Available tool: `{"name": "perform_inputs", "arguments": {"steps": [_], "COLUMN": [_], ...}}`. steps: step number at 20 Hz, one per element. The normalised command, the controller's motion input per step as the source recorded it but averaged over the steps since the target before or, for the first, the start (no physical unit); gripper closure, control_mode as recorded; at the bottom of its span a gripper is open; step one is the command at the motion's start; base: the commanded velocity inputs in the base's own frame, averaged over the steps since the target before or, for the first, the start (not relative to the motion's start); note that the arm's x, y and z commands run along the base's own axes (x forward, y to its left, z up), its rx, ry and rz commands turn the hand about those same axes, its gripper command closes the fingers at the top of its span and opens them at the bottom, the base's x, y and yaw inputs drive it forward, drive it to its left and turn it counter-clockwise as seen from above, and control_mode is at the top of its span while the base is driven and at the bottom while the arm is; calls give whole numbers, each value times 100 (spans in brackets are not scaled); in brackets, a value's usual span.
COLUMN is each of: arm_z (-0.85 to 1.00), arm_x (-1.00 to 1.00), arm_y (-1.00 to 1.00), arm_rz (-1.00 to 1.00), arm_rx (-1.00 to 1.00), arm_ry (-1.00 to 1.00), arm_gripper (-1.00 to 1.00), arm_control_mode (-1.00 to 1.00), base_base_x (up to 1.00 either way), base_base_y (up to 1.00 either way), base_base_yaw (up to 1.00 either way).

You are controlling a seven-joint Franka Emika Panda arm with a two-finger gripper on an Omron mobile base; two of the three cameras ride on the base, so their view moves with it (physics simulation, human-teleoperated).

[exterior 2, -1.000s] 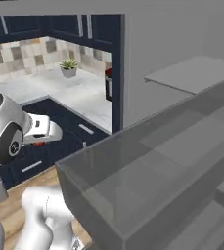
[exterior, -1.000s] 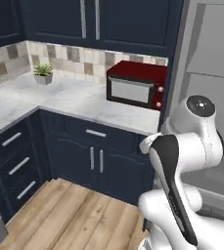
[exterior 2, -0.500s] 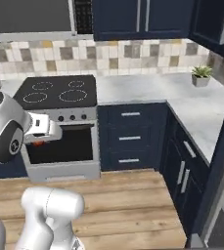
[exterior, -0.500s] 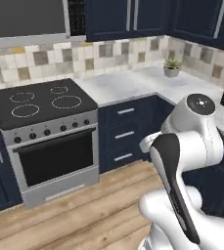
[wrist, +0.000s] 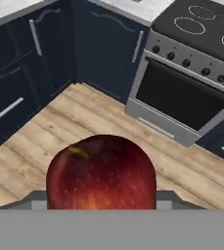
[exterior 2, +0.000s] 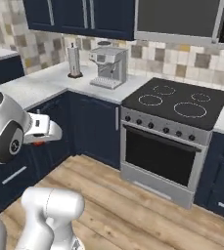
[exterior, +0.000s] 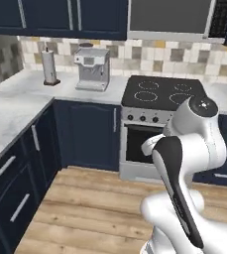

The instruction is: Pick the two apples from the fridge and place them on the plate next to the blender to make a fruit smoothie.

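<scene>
A red apple (wrist: pixel 101 173) with a yellowish patch sits low in the hand view, right at the fingers, above the wooden floor. In the right base view my gripper (exterior 2: pixel 44 134) is held out at chest height to the left, shut on that apple, of which a red edge (exterior 2: pixel 39 143) shows under the hand. The white arm (exterior: pixel 184 163) is folded close to the base. The fridge and the plate are out of view; the blender's edge shows at the far left of the left base view.
Ahead stands a stove (exterior: pixel 164 94) with an oven door (exterior 2: pixel 160 156). A silver coffee machine (exterior: pixel 91 68) and a paper towel roll (exterior: pixel 49 67) stand on the marble counter (exterior: pixel 16 106). Dark blue cabinets (exterior: pixel 85 134) line the corner over a wooden floor (exterior: pixel 95 208).
The whole scene has swept sideways: from the fridge and red microwave, past the corner with the plant, to the stove and coffee machine. The camera moved with the base; the apple stays gripped.
</scene>
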Motion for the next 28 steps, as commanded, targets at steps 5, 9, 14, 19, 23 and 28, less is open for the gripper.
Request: {"name": "perform_inputs", "arguments": {"steps": [5,9,14,19,23,28], "arm_z": [0,0,0,0,0,0], "arm_x": [0,0,0,0,0,0], "arm_y": [0,0,0,0,0,0], "arm_rz": [0,0,0,0,0,0], "arm_rx": [0,0,0,0,0,0], "arm_ry": [0,0,0,0,0,0], "arm_gripper": [100,100,100,100,100,100], "arm_control_mode": [100,100,100,100,100,100], "base_base_x": [30,64,94,100,100,68], "base_base_y": [2,7,34,31,14,-26], "base_base_yaw": [92,82,63,57,47,24]}}
